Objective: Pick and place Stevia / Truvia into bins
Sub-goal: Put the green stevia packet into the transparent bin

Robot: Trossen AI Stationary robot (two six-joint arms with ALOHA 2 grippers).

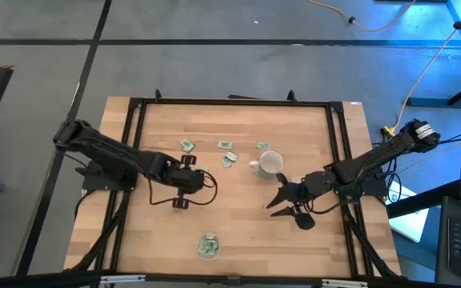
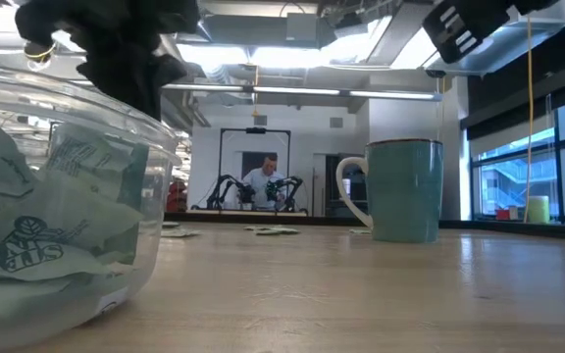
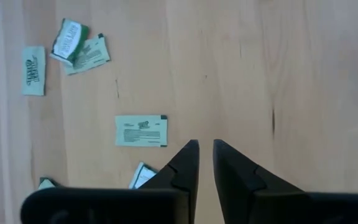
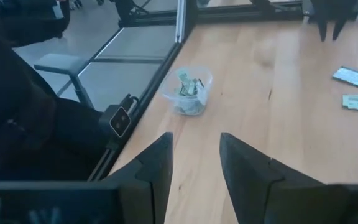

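Note:
Several green-and-white sachets (image 1: 229, 157) lie flat on the wooden table's far middle, left of the teal mug (image 1: 270, 163). The clear round dish (image 1: 208, 246) stands near the front edge with several sachets in it (image 4: 188, 92). My left gripper (image 1: 184, 182) points down over the table just near of the loose sachets. Its fingers (image 3: 206, 146) stand a narrow gap apart and hold nothing. One sachet (image 3: 141, 130) lies just beside them. My right gripper (image 1: 274, 196) hovers near of the mug, open and empty (image 4: 196, 140), facing the dish.
The mug (image 2: 400, 188) stands upright right of the table's middle. A black frame (image 1: 134, 104) runs round the tabletop. Bare wood lies between the dish and the two grippers. A person (image 2: 263, 176) sits far behind the table.

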